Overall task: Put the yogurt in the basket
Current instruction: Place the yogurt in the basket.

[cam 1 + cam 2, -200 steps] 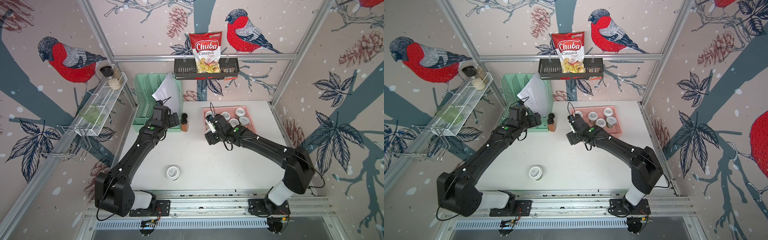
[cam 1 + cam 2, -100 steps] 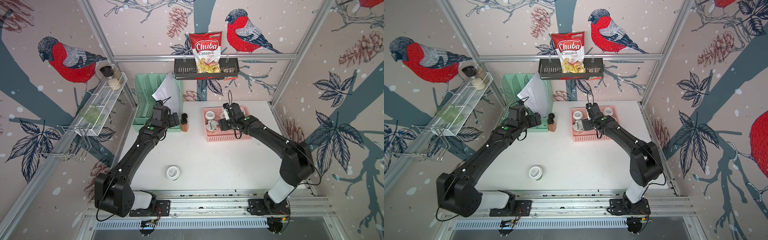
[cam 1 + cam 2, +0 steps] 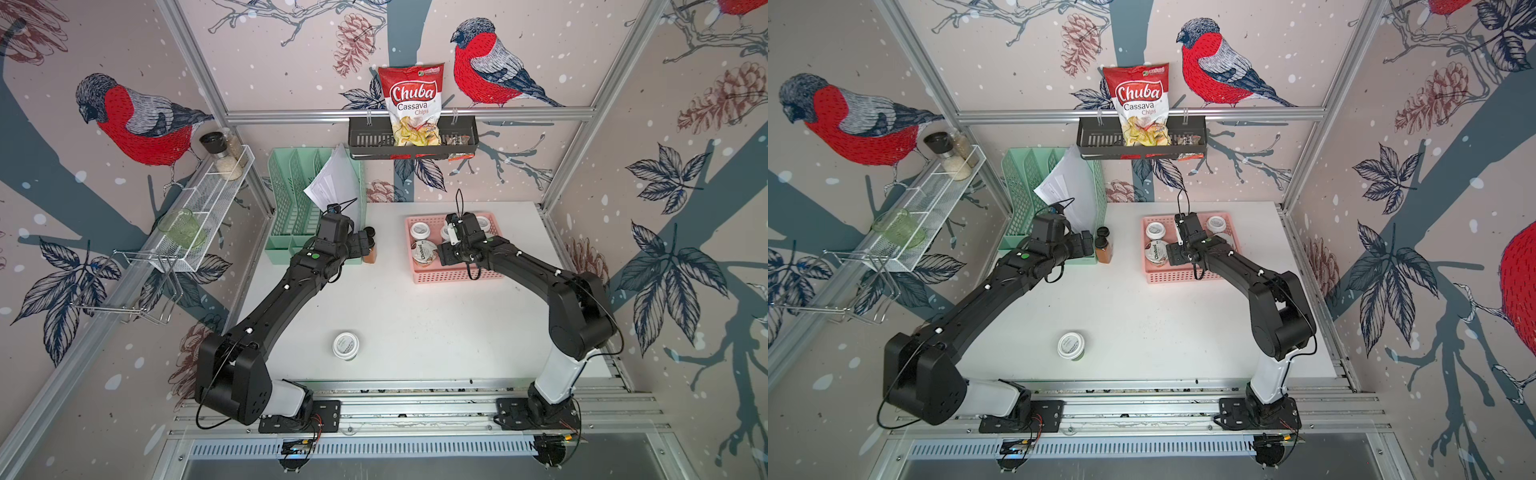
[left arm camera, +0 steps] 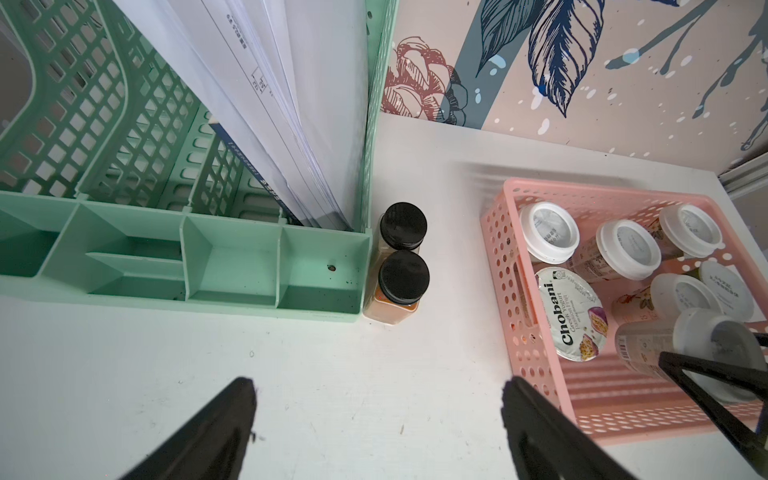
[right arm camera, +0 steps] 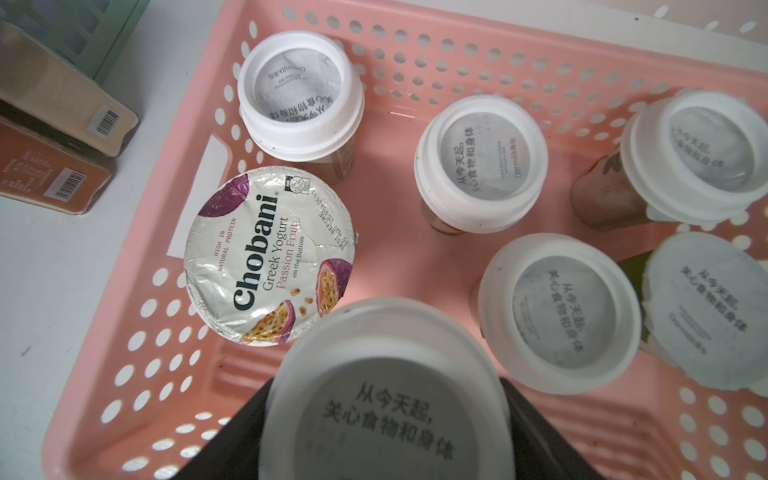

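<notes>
At the far right of the table, inside the pink basket: the right gripper is clamped on a yogurt jar, the held jar, with one black finger on each side of its white lid. This jar is upright, within the basket walls, and just beside the Chobani cup. I cannot tell whether its base touches the basket floor.

Five more jars are in the basket, along the far wall and the right-hand side. The Chobani cup sits against the left wall, foil lid up.

One lone jar stands outside the basket — near the front edge of the table and well apart from both arms.

The left gripper hangs over bare table, fingers spread with nothing between them. It is near the two spice bottles, which stand against the green file rack.
</notes>
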Action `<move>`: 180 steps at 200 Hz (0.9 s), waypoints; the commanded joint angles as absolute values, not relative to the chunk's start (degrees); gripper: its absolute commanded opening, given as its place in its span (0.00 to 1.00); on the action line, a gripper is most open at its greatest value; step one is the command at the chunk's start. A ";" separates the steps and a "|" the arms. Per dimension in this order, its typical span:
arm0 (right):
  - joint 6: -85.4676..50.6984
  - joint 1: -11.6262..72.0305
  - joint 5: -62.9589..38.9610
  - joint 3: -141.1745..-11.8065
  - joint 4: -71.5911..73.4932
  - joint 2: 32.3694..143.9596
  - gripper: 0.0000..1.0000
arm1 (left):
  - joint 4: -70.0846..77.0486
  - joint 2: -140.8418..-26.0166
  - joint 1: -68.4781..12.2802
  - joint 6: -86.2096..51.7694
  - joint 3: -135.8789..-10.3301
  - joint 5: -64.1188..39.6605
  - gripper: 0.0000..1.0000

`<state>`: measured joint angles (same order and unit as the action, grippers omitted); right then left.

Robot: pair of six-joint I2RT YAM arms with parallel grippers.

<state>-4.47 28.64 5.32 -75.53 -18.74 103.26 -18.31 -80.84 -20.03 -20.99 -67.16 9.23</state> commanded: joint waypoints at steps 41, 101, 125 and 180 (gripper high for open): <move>-4.21 28.63 4.23 -75.10 -15.36 106.10 0.78 | -17.67 -81.56 -20.16 -20.52 -67.69 10.24 0.96; -4.04 28.26 4.56 -75.23 -15.61 107.49 0.78 | -17.71 -81.83 -20.13 -20.42 -67.85 10.37 0.96; -4.04 28.32 4.61 -75.32 -15.86 108.07 0.78 | -17.71 -81.83 -20.13 -20.48 -67.86 10.37 0.96; -3.96 28.32 4.83 -75.93 -16.35 108.63 0.79 | -17.74 -81.49 -20.11 -20.38 -67.84 10.67 0.96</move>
